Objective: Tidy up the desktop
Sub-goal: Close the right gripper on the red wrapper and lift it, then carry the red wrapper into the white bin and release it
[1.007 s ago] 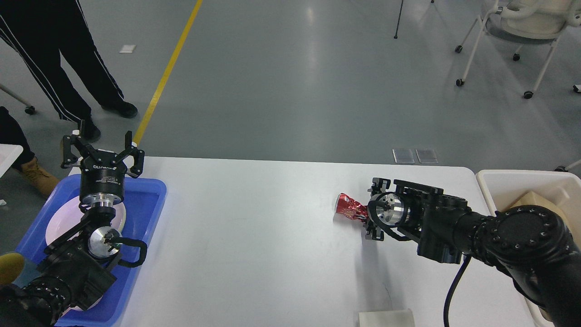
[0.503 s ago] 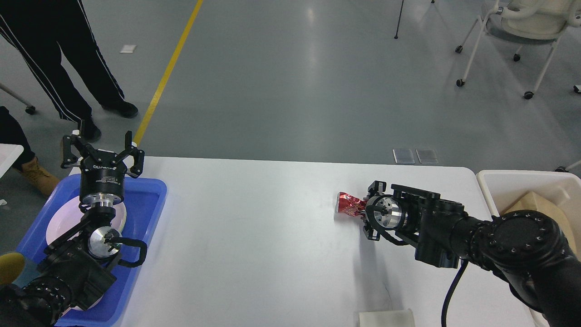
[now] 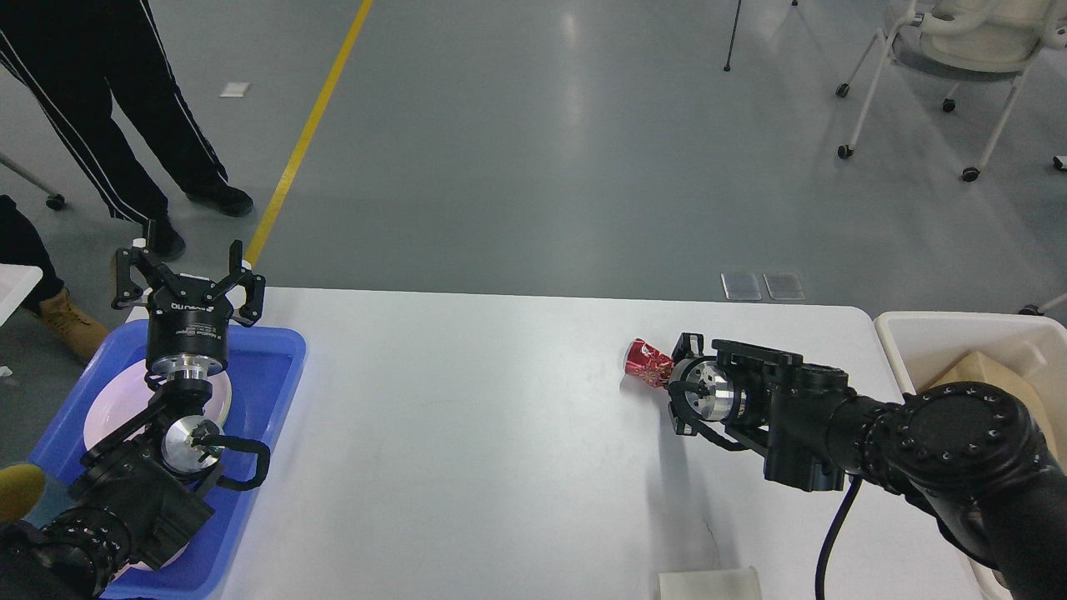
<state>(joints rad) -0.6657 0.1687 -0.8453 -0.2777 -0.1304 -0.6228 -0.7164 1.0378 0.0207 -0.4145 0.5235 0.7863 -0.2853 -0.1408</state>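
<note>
Head view shows the right pincer (image 3: 672, 382) low over the tabletop (image 3: 467, 433), its fingers closed on one end of a crumpled red can (image 3: 646, 362); the can's other end tilts up and to the left, and whether it touches the white surface I cannot tell. Right of that arm, just past the tabletop's edge, stands a cream bin (image 3: 934, 333) with something tan inside. Far across on the left, the left pincer (image 3: 188, 268) hangs with its fingers spread wide and nothing between them, above a blue tray (image 3: 275, 367) holding a white plate (image 3: 104, 412). A small white block (image 3: 708, 583) sits at the near edge. The wide white tabletop spans the lower half, tray at its left end.
</note>
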